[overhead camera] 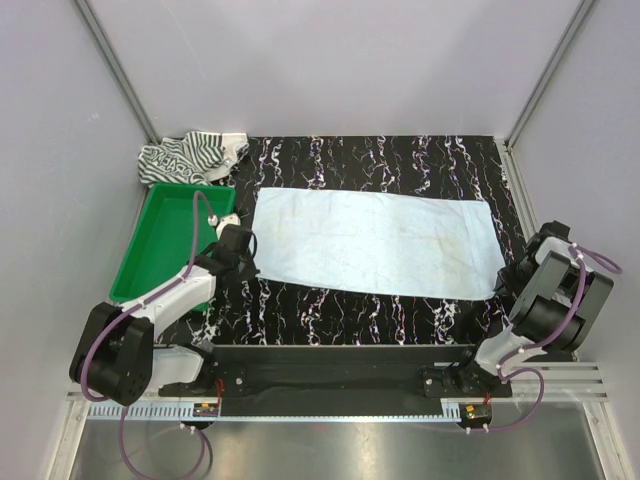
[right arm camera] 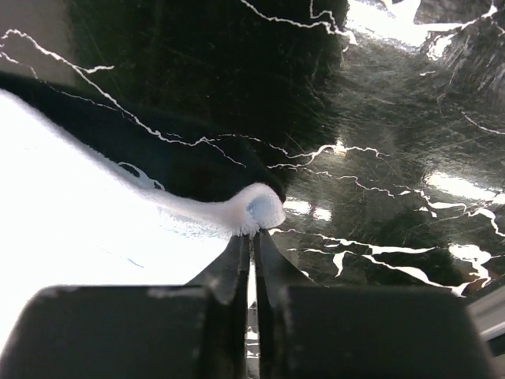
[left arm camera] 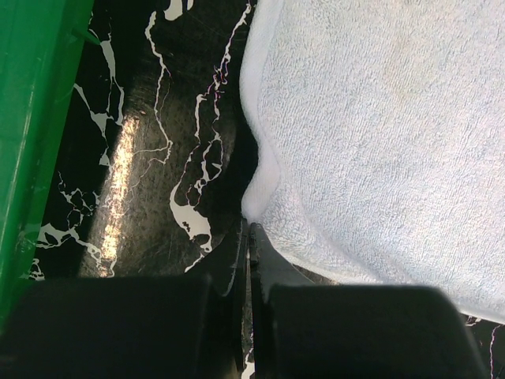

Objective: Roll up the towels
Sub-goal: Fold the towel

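Black table (overhead camera: 400, 320), blue towel (overhead camera: 375, 240), striped towel (overhead camera: 190, 157), tray (overhead camera: 160, 240)

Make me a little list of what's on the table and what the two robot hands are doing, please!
Table: black marbled tabletop
Spread flat: plain light blue cloth towel, in the middle
Crumpled: black-and-white striped cloth towel, far left corner
Tray: green plastic tray, left of the blue towel
Left gripper: shut, pinching the blue towel's left edge
Right gripper: shut, pinching its near right corner
Rolled so far: neither towel
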Robot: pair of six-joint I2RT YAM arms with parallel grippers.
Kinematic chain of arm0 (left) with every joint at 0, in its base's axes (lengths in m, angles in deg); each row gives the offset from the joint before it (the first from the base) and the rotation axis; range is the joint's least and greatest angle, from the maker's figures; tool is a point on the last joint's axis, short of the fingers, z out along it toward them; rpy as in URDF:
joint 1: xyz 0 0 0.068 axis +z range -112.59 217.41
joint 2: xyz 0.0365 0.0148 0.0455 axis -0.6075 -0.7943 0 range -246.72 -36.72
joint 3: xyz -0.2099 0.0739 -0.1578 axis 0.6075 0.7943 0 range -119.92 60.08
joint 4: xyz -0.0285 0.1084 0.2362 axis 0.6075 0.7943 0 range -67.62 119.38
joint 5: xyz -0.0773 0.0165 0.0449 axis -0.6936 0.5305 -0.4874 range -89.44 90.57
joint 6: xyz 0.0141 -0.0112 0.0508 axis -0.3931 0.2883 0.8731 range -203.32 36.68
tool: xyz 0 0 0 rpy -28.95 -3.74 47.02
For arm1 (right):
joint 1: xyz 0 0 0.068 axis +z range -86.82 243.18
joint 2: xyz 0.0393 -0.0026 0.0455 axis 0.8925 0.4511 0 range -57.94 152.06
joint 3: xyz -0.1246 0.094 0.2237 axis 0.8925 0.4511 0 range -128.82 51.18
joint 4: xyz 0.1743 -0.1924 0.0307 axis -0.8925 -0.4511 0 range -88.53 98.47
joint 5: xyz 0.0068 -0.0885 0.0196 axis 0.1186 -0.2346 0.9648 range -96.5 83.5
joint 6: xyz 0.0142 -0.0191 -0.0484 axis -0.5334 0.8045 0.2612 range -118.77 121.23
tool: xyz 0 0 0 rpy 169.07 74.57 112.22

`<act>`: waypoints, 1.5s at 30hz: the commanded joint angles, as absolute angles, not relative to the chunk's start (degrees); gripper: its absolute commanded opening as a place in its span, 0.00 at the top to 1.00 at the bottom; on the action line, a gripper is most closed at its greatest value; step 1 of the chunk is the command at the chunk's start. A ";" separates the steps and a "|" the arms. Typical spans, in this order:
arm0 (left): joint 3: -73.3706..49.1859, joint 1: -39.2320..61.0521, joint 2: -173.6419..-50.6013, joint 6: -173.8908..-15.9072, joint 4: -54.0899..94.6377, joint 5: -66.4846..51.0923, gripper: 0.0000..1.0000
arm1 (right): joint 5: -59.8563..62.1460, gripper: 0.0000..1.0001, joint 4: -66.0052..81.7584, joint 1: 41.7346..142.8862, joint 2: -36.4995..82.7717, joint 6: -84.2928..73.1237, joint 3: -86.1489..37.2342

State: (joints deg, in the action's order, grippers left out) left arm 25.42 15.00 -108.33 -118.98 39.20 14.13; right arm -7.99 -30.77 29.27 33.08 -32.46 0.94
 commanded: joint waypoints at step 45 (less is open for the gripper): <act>-1.26 17.71 -103.59 -120.15 65.97 9.00 1.00 | 12.13 1.00 -35.91 29.08 15.06 -31.55 -13.68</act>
